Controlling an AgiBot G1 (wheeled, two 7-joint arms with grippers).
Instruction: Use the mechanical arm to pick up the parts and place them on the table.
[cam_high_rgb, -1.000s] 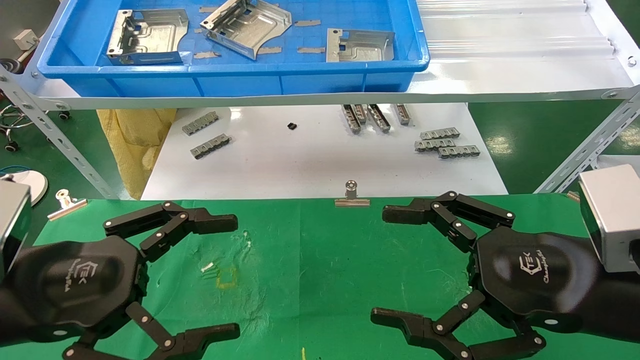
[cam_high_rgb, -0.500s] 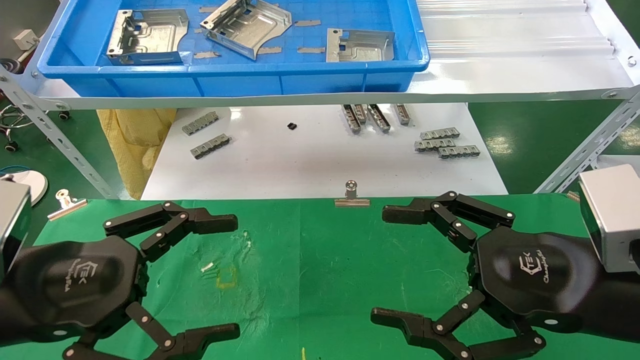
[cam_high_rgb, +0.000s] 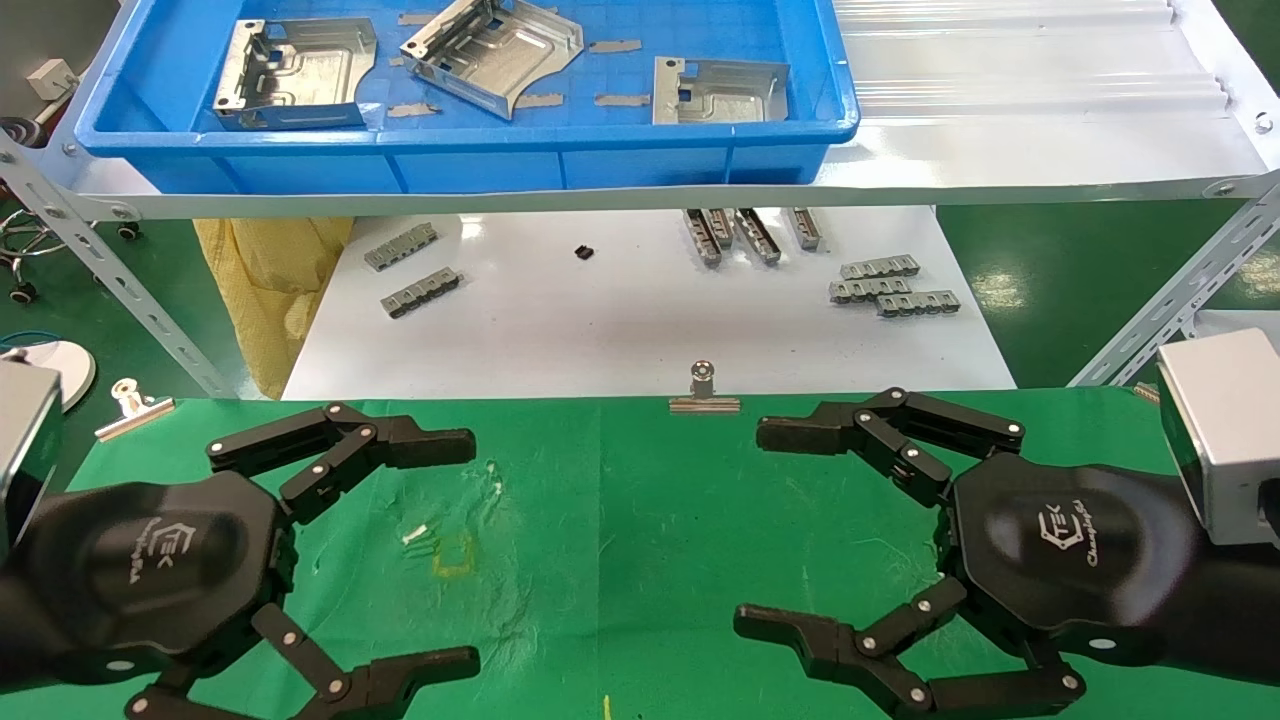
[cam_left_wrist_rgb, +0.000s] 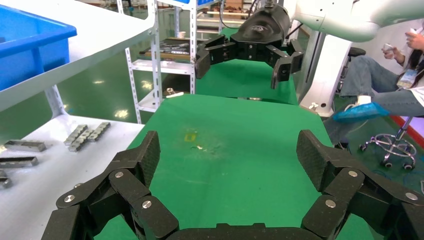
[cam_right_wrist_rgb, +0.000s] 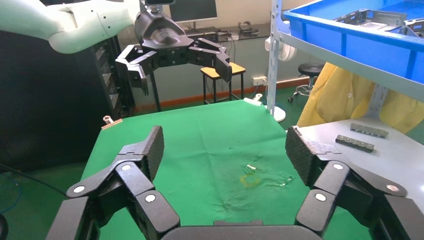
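Observation:
Three shiny silver parts lie in the blue tray (cam_high_rgb: 600, 165) on the upper shelf: one at the left (cam_high_rgb: 293, 75), one tilted in the middle (cam_high_rgb: 492, 52), one at the right (cam_high_rgb: 717, 92). The green-cloth table (cam_high_rgb: 620, 520) lies in front of me with no part on it. My left gripper (cam_high_rgb: 440, 550) hovers open and empty over the table's left side; it also shows in the left wrist view (cam_left_wrist_rgb: 227, 162). My right gripper (cam_high_rgb: 775, 530) hovers open and empty over the table's right side; it also shows in the right wrist view (cam_right_wrist_rgb: 225, 147).
A white glossy board (cam_high_rgb: 620, 320) beyond the table carries several small grey slotted bars (cam_high_rgb: 890, 285). A silver binder clip (cam_high_rgb: 704, 390) holds the cloth's far edge. The shelf's angled metal legs (cam_high_rgb: 120, 290) stand at both sides. A yellow mark (cam_high_rgb: 455, 555) is on the cloth.
My right gripper has stayed in place and its fingers have closed a little. The left arm has not moved.

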